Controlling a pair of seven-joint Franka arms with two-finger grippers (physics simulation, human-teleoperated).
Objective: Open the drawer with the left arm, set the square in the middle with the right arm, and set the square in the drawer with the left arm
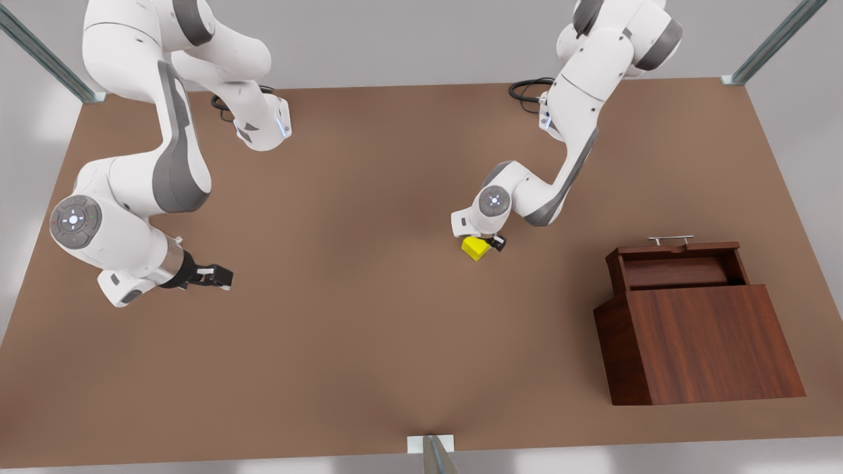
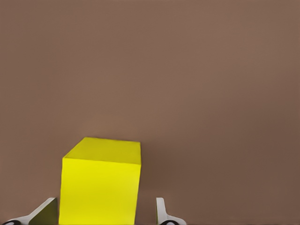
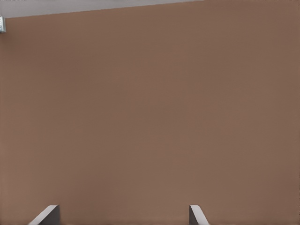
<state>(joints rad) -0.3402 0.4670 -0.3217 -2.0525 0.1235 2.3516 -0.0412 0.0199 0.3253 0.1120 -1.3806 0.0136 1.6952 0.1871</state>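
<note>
Desk [image 1: 369, 342]: a matte brown top carrying every item of the scene.

Wooden box [image 1: 708, 342]: stands at the front view's right. Its drawer [image 1: 678, 266], the top part, is pulled out toward the rear edge, with the silver bar handle [image 1: 670, 239] leading and the tray interior exposed.

Right arm [image 1: 132, 197]: waits at the front view's left. Its hand [image 1: 220, 278] hangs above bare desk, well apart from the cube; in the right wrist view its fingertips [image 3: 47, 214] stand spread with nothing between them.

Left arm [image 1: 560, 171]: reaches down to the middle of the desk. Its hand [image 1: 489, 241] is at the yellow cube [image 1: 475, 248], which rests on the desk well apart from the box.

Left wrist view: the cube [image 2: 101, 185] lies between the spread fingertips [image 2: 161, 213]; one pad looks just beside a side face, the other stands clear, so the cube is bracketed but not pinched.

Handling, judged: the cube appears rigid, light and smooth-faced. Two opposite flat side faces offer the natural hold, with the pads square to them and centred so that it does not twist.

View comparison: the front view alone relates cube to drawer; the left wrist view alone shows the finger gap.
</note>
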